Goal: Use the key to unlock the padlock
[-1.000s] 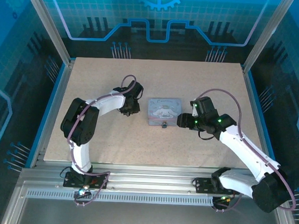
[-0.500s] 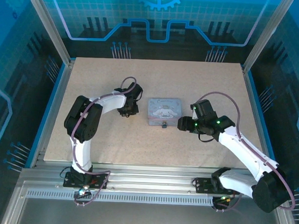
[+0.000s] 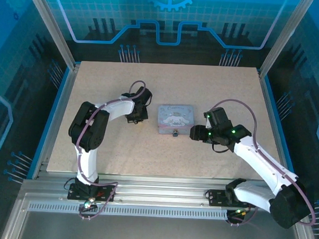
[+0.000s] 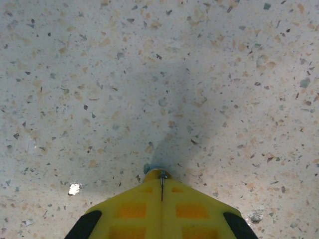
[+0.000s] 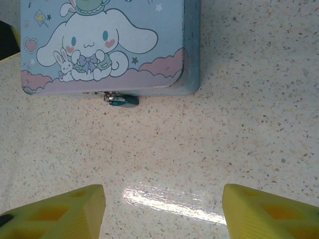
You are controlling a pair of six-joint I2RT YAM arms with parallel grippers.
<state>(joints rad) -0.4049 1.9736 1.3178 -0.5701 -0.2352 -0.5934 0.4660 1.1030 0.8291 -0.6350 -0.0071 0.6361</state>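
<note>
The pale blue tin point(image 5: 107, 45) with the white cartoon puppy on its lid lay flat on the speckled tabletop point(image 5: 239, 124) near the middle of the work area. Its lid was down, so whatever it held could not be seen. At the tin's point(image 3: 175, 117) near edge, the side facing the arms, a small metal hasp sat at the middle. The padlock point(image 5: 121, 100) hung from this hasp, a tiny dark grey-teal knob resting on the tabletop and touching the tin's wall. In the top view the padlock point(image 3: 175, 134) showed as a dark speck just below the tin.

The left gripper point(image 4: 160, 180) pointed down at bare tabletop, its yellow fingers point(image 4: 134, 209) pressed together. The key point(image 4: 161, 186), a thin dark metal sliver, was pinched in the seam between them. Its small rounded end poked out at the fingertips, close over the surface. From above, the left gripper point(image 3: 137, 117) sat just beside the tin's left side, apart from the padlock.

The right gripper point(image 5: 163, 199) stood wide apart with nothing in it. Its two yellow fingers point(image 5: 60, 211) framed a bare, glossy patch of tabletop short of the padlock. In the top view the right gripper point(image 3: 194, 132) was near the tin's near right corner, not touching it.
</note>
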